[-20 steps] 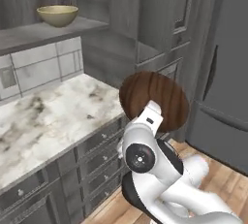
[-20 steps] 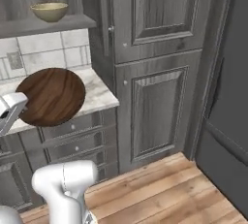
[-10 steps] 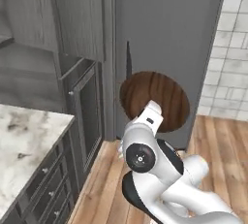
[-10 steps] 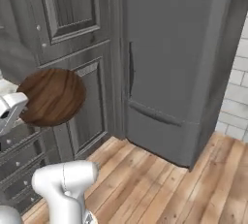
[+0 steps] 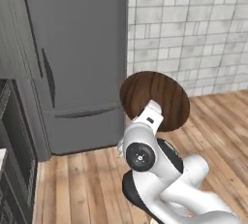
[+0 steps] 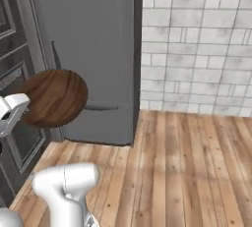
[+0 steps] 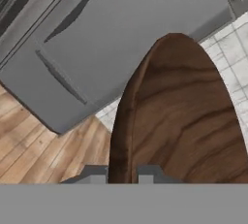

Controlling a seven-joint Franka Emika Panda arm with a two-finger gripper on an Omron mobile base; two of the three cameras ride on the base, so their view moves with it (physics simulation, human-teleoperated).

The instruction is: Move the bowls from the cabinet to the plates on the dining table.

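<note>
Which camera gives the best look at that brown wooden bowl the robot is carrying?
The right base view: the wooden bowl shows whole there. In the left base view the arm covers its lower edge, and the hand view sees it edge-on, pinched in the claw.

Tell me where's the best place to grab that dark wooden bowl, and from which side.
By its thin rim, one finger inside and one outside. The wooden bowl is wide and shallow, too broad to span, so probably only the edge fits. The gripper holds it that way, shut on the rim from the edge.

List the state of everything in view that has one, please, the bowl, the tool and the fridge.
Dark wooden bowl: held on edge at its rim, off any surface, nothing in it.
Tool: shut on the dark wooden bowl's rim.
Grey fridge: both doors closed.
</note>
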